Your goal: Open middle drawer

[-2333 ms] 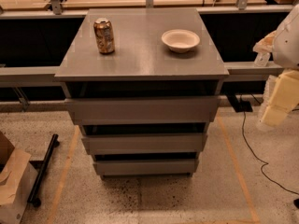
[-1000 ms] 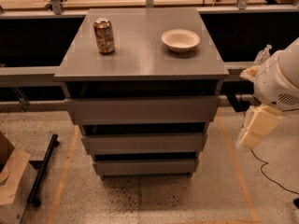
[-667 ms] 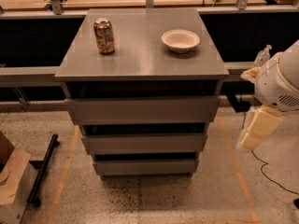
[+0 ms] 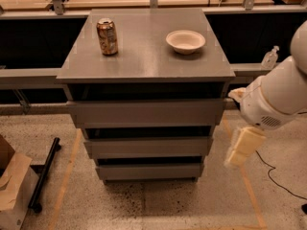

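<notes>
Poised off the right side of the cabinet [image 4: 144, 56] with gripper [image 4: 243, 147] hanging level with the middle drawer [image 4: 148, 147], shut between two others, seemingly for a reach to its handleless front; gripper fully open.

Bulbous white arm [image 4: 274, 96] ends in a cream claw [image 4: 236, 156], lower right.

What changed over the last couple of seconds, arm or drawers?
The cream end effector moved down and in toward the plain matte grey middle drawer. It is now off the drawer's right end, apart from it. Nothing was grasped. That drawer, the orange-brown drink can and the white round bowl stayed put.
</notes>
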Tool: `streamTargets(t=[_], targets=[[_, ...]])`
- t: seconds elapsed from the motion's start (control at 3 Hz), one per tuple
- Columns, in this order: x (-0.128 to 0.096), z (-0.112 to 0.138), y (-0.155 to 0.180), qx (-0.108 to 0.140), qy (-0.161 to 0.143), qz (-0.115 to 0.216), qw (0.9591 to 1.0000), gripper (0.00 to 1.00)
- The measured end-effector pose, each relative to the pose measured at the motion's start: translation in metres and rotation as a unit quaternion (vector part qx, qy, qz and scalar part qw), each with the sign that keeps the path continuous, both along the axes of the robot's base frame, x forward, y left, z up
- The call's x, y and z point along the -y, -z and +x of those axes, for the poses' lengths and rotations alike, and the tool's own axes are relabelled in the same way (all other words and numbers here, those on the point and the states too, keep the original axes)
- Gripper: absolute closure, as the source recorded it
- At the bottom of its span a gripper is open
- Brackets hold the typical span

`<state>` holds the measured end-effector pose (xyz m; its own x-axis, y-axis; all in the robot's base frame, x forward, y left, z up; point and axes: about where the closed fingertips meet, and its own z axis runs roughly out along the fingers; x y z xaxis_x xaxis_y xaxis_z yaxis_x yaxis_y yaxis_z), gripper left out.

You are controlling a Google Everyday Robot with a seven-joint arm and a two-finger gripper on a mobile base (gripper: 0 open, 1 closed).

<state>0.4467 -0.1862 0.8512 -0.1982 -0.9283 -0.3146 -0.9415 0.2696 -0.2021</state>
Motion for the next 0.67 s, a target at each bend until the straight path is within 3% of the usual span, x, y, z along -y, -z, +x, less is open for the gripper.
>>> streamTargets(t=[0.33,0.67], targets=[[-0.021,0.013,0.042,0.019,-0.012,0.02,0.9995,0.0],[-0.059,0.056,0.095,0.034,-0.026,0.05,0.9978,0.0]])
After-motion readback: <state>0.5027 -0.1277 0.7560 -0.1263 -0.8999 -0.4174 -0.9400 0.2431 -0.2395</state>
